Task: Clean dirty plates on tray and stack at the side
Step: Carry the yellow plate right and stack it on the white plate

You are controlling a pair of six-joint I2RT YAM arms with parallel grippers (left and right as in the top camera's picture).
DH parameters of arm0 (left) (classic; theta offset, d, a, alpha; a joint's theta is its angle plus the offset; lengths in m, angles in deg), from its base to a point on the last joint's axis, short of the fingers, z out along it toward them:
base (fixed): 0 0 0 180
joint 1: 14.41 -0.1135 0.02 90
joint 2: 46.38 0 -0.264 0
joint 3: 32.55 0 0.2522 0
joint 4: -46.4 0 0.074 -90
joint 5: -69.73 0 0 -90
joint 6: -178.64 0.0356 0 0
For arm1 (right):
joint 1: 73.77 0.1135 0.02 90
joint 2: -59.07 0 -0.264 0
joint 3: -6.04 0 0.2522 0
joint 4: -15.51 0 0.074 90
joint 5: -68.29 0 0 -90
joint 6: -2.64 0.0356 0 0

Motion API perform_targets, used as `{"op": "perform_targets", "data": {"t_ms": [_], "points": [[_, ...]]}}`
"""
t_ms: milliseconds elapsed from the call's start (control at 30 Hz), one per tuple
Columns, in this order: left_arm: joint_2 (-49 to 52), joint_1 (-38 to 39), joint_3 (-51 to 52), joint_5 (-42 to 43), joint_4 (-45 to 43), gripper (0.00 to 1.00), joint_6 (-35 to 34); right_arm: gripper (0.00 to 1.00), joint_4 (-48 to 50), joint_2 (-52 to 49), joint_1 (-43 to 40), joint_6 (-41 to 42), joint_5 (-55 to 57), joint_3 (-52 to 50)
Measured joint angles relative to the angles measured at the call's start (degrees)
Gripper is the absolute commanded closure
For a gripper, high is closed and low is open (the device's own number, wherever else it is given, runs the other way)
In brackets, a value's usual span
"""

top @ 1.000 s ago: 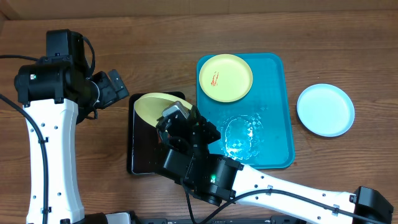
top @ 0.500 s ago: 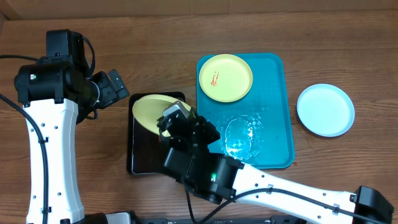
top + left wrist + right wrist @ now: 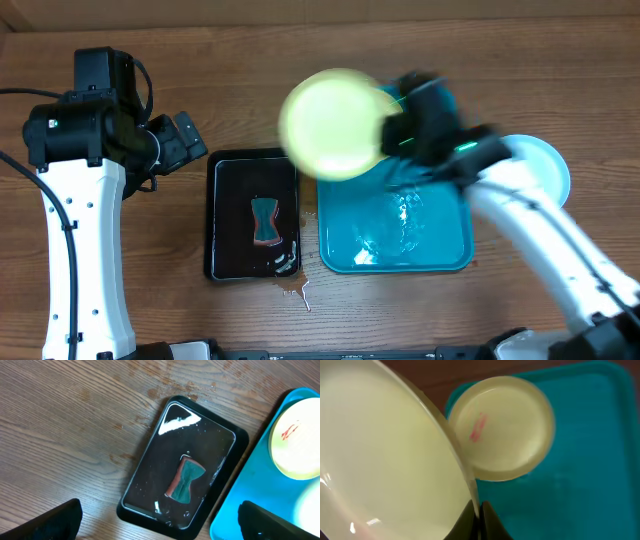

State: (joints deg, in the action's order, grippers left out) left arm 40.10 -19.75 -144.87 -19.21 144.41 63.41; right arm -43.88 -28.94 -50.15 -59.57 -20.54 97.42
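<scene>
Wood-grain brown table (image 3: 250, 60), evenly lit.

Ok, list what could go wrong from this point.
1. The right fingers pinch the yellow-green plate only at its rim, and it blurs in the overhead view, so it may slip mid-swing.
2. It hangs right above the smeared plate on the turquoise tray; a drop or brush could smear it.
3. The arm crosses the pale blue-white plate and might knock it while stacking.

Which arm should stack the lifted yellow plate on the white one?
Right. Its gripper holds the yellow plate by the rim above the tray, close to the white plate. The left gripper sits open, empty, beside the black tray.
</scene>
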Motion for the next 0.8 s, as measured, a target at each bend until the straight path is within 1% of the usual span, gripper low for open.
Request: {"op": "perform_targets", "data": {"t_ms": [133, 233, 333, 433, 500, 633, 667, 733, 800], "points": [[0.0, 0.0, 0.0, 0.0, 0.0, 0.00, 0.0, 0.96, -7.4, 2.4, -17.6, 2.3, -4.0, 0.8], [0.0, 0.0, 0.0, 0.0, 0.0, 0.00, 0.0, 0.96, -13.7, 1.6, -32.1, 3.2, -5.0, 0.7], [0.0, 0.0, 0.0, 0.0, 0.0, 0.00, 0.0, 0.96, -15.2, -0.3, -41.5, 3.0, -6.1, -0.6], [0.0, 0.0, 0.0, 0.0, 0.0, 0.00, 0.0, 0.96, -15.5, -3.6, -49.9, 3.0, -6.2, -3.2], [0.0, 0.0, 0.0, 0.0, 0.0, 0.00, 0.0, 0.96, -16.2, -5.9, -53.5, 2.9, -6.2, -4.6], [0.0, 0.0, 0.0, 0.0, 0.0, 0.00, 0.0, 0.95, -17.8, -8.0, -55.9, 1.9, -6.2, -5.7], [0.0, 0.0, 0.0, 0.0, 0.0, 0.00, 0.0, 0.92, -18.0, -8.0, -55.8, 1.6, -6.3, -5.7], [0.0, 0.0, 0.0, 0.0, 0.0, 0.00, 0.0, 0.68, -18.0, -8.0, -55.3, 0.7, -6.5, -5.7], [0.0, 0.0, 0.0, 0.0, 0.0, 0.00, 0.0, 0.55, -17.6, -8.0, -54.5, 0.2, -6.8, -5.7]]}}
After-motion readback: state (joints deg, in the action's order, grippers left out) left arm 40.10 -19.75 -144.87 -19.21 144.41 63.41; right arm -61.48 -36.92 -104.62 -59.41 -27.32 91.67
